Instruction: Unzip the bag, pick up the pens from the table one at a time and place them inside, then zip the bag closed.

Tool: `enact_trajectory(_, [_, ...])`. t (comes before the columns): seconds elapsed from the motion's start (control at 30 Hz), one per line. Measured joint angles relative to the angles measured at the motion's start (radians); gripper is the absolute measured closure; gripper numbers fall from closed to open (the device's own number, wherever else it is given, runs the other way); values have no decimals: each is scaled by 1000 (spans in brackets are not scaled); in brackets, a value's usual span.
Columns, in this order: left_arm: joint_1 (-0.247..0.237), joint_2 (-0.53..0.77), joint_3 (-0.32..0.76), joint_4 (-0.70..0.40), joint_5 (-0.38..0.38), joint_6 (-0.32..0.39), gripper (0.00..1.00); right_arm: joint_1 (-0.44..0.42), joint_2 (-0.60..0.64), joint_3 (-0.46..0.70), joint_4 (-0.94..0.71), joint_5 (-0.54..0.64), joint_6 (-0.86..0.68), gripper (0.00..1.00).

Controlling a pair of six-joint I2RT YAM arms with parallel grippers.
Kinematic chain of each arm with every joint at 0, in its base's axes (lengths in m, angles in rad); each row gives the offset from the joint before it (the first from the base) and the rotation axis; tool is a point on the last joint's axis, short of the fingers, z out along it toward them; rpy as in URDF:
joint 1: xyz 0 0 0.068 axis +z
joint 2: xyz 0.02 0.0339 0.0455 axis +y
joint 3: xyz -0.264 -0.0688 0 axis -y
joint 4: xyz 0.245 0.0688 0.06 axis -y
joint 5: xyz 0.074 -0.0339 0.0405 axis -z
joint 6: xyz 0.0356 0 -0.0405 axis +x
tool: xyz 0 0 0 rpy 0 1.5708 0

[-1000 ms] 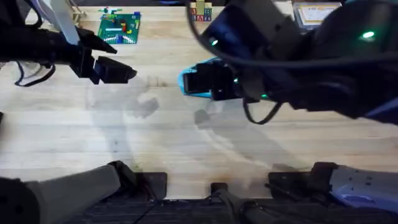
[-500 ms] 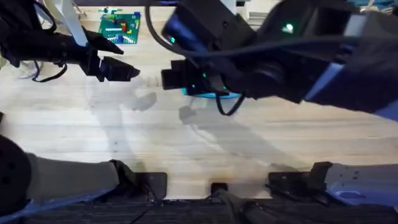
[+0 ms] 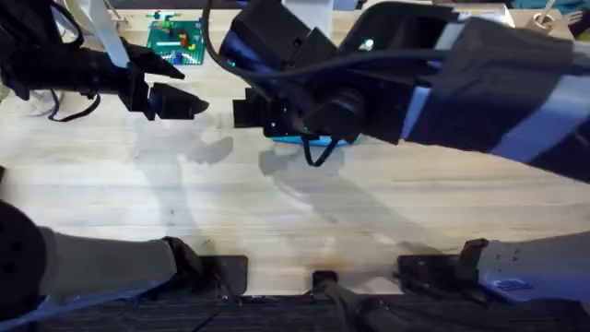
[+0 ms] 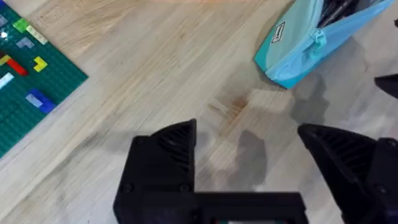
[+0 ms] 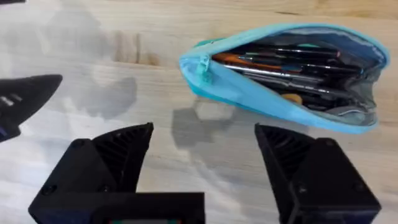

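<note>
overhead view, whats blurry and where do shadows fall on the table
Overhead: the right arm rises close under the camera, large, dark and blurred, covering most of the light-blue fabric pouch; soft grey shadows lie on the light wooden tabletop. Right wrist: the open pouch is sharp, with a shadow beside its zipper end.

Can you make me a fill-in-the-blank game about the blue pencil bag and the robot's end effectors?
1. The bag lies on the table with its zipper ____.
2. Inside the bag you can see many ____.
3. The right end effector has its fingers ____, with nothing between them.
4. The green board near the left end effector carries small toy ____.

Missing words: open; pens; open; bricks
</note>
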Motion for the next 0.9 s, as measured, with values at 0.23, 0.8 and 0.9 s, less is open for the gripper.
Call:
enact_trajectory(0.23, [0,0,0,0,0,0,7,2,37,0,33,14,35,5])
enact_trajectory(0.8, [0,0,0,0,0,0,7,2,120,1,91,63,60,5])
enact_trajectory(0.9, [0,0,0,0,0,0,7,2,147,1,101,65,60,5])
